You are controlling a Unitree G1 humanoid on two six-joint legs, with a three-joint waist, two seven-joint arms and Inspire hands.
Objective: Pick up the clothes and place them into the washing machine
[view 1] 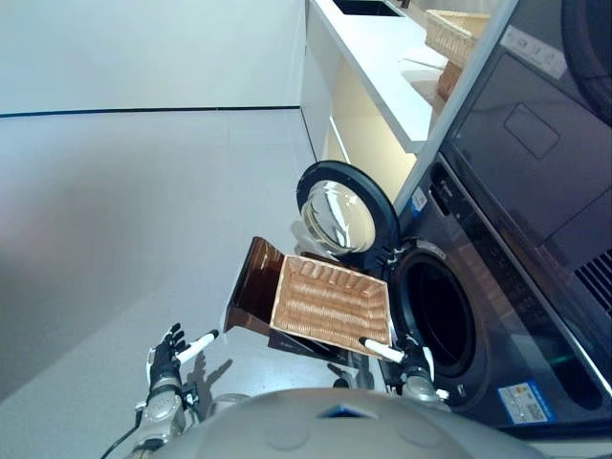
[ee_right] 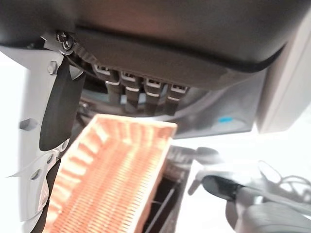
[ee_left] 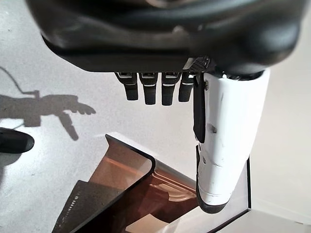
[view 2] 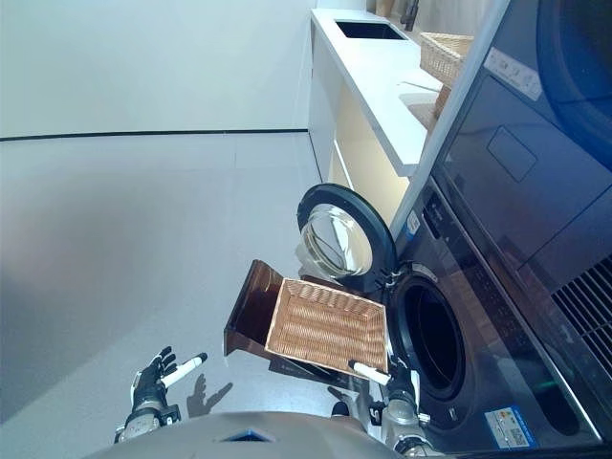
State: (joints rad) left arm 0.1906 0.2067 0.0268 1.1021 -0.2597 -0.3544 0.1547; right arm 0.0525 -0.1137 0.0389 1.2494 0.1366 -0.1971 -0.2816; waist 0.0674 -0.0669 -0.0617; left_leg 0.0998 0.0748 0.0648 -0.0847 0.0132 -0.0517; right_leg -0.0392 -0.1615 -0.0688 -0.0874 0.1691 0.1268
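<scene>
A dark washing machine (view 1: 497, 335) stands at the right, its round door (view 1: 339, 218) swung open beside the drum opening (view 1: 435, 311). In front of it a wicker basket (view 1: 330, 301) rests on a brown stand (view 1: 256, 282). Only bare wicker shows inside the basket, and I see no clothes in any view. My left hand (view 1: 167, 359) is low over the floor, left of the stand, fingers (ee_left: 153, 87) straight and holding nothing. My right hand (view 1: 413, 361) hangs open at the basket's near right corner, by the drum opening, with the basket (ee_right: 112, 179) just past its fingers.
A second dark appliance (view 1: 535, 143) is stacked above the washer. A white counter (view 1: 382, 67) runs along the wall behind, carrying another wicker basket (view 1: 454, 33). Grey floor (view 1: 124, 210) stretches out to the left.
</scene>
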